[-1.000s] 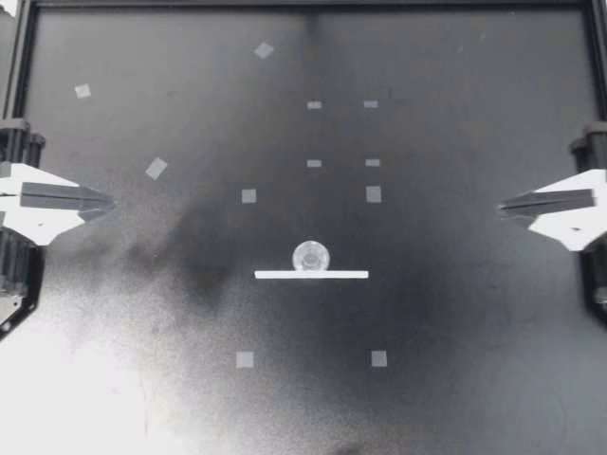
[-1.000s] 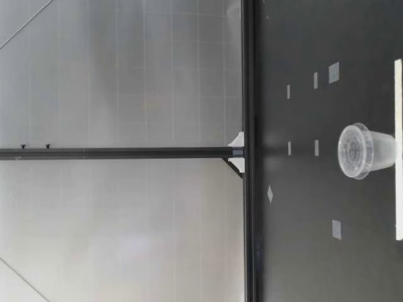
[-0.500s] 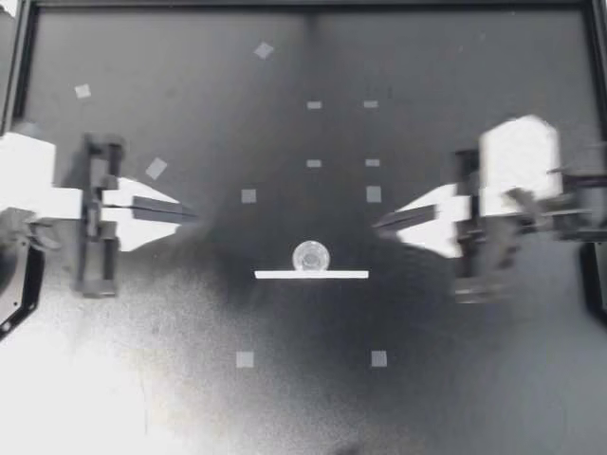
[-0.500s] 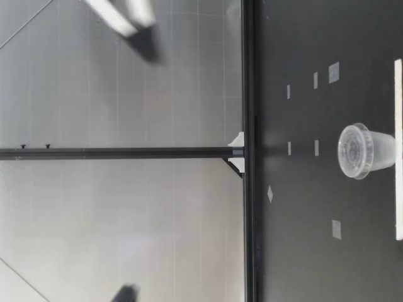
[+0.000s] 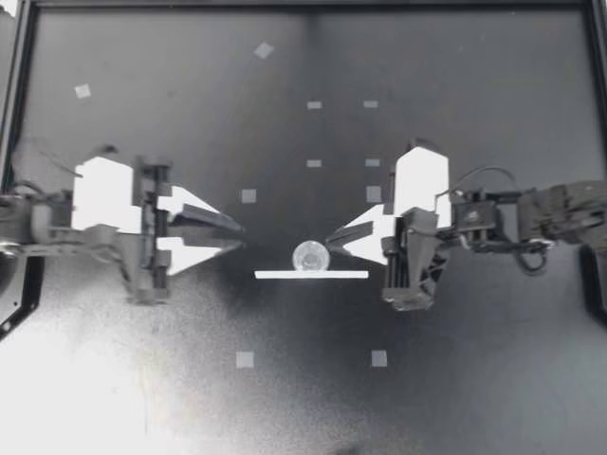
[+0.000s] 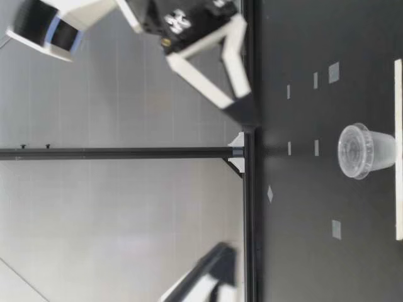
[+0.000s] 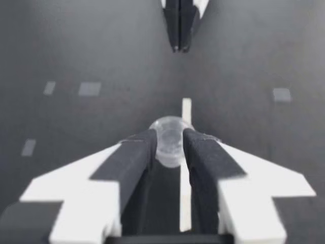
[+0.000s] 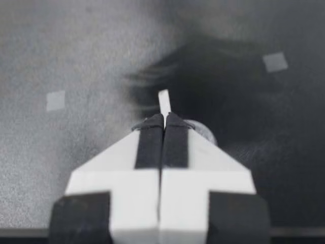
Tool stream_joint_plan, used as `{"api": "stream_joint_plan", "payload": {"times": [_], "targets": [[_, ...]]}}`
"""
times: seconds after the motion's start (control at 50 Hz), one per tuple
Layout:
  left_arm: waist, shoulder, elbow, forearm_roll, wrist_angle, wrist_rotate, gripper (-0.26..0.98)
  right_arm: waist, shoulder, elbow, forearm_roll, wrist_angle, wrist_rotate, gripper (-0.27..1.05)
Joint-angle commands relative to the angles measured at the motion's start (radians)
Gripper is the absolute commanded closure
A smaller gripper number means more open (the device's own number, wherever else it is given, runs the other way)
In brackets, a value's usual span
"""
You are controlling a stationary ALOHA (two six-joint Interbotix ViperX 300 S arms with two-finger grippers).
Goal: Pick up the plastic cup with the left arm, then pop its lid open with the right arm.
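Left tool [image 5: 237, 229], slightly open, and right tool [image 5: 330, 239], closed, flank the upright cup [image 5: 310, 256], wide rim up.

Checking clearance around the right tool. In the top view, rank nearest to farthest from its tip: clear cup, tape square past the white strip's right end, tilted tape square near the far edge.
1. clear cup, just beside the right tool.
2. tape square, past the white strip.
3. tilted tape square, far edge.

Top overhead; low across table [image 5: 493, 398]; wrists close; all share cup [image 5: 310, 256].
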Motion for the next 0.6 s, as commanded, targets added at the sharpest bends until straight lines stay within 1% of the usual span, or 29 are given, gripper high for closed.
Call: {"api": "stream_joint_plan", "payload": {"times": [0.0, 0.2, 0.32, 0.58], "targets": [[0.005, 0.041, -0.035, -0.002, -0.017, -0.002, 0.32, 0.009, 0.008, -0.025, -0.002, -0.014, 0.011, 0.93], [0.005, 0.163, -0.098, -0.002, -0.003, 0.003, 0.25, 0.017, 0.048, -0.028, -0.002, -0.018, 0.037, 0.93], [0.005, 0.213, -0.126, -0.003, 0.012, 0.000, 0.20, 0.017, 0.072, -0.034, -0.002, -0.018, 0.048, 0.93], [0.005, 0.278, -0.144, -0.002, 0.025, -0.023, 0.19, 0.017, 0.135, -0.060, -0.002, -0.018, 0.060, 0.93]]}}
